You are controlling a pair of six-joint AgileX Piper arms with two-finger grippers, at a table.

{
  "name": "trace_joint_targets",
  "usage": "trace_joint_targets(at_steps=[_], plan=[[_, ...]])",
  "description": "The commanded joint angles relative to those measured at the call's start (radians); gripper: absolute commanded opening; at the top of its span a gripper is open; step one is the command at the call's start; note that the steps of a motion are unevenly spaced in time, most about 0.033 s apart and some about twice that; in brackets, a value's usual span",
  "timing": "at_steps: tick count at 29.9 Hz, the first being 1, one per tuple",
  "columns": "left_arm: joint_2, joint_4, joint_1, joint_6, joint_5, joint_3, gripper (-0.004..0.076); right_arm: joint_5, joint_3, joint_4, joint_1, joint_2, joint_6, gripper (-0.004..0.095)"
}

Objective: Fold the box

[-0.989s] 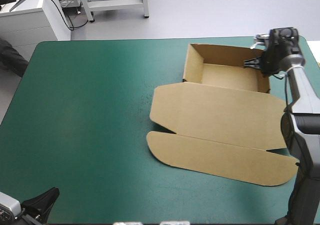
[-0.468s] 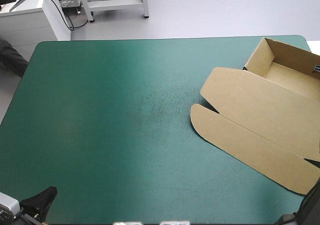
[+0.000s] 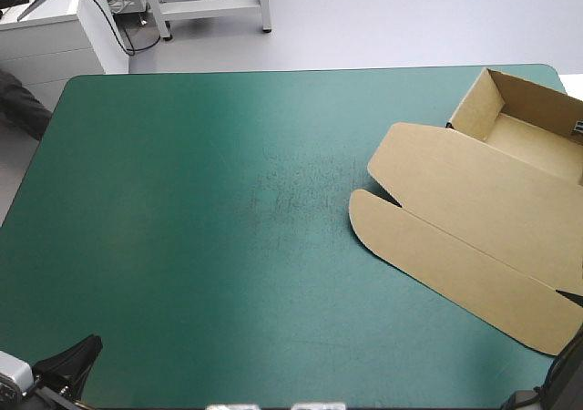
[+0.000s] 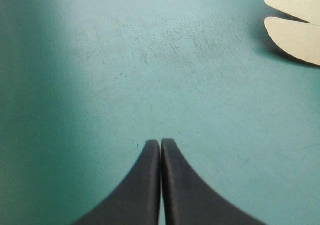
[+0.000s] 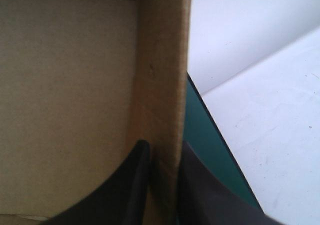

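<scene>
Box [image 3: 465,210] as open tray, lid flat, at bench [image 3: 182,228] right edge; right hand [image 5: 163,145] pinching one wall; left hand [image 4: 160,141] closed, empty.

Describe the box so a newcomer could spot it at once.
Find the far right corner of the teal-green table. The box lies there: an open tray with its lid flat toward the middle. It alone is brown; the right gripper on its wall is black.
</scene>
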Motion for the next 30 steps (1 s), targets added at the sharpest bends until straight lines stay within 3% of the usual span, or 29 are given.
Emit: trace_joint_targets(at_steps=[1,4,7,16,21,24,30], plan=[[0.0,0.0,-0.006,-0.004,-0.09,-0.021,-0.0008,0.01,-0.028,-0.031,-0.006,-0.058,-0.032,0.0388],[0.0,0.0,-0.006,-0.004,-0.092,-0.021,-0.0008,0.01,-0.057,-0.029,-0.006,-0.058,-0.032,0.0573],[0.0,-0.002,-0.006,-0.005,-0.092,-0.021,-0.0008,0.01,-0.097,-0.031,-0.006,-0.066,-0.011,0.0629],[0.0,-0.008,-0.006,-0.005,-0.09,-0.021,-0.0008,0.01,-0.155,-0.014,-0.004,-0.264,-0.011,0.0627],[0.0,-0.01,-0.006,-0.005,-0.097,0.001,-0.0008,0.01,-0.155,0.12,0.018,-0.425,-0.048,0.0617],[0.0,-0.017,-0.006,-0.005,-0.099,0.024,-0.0008,0.01,-0.155,0.216,0.049,-0.512,-0.092,0.0556],[0.0,-0.02,-0.006,-0.005,-0.102,0.038,-0.0008,0.01,-0.118,0.311,0.173,-0.677,-0.124,0.048]])
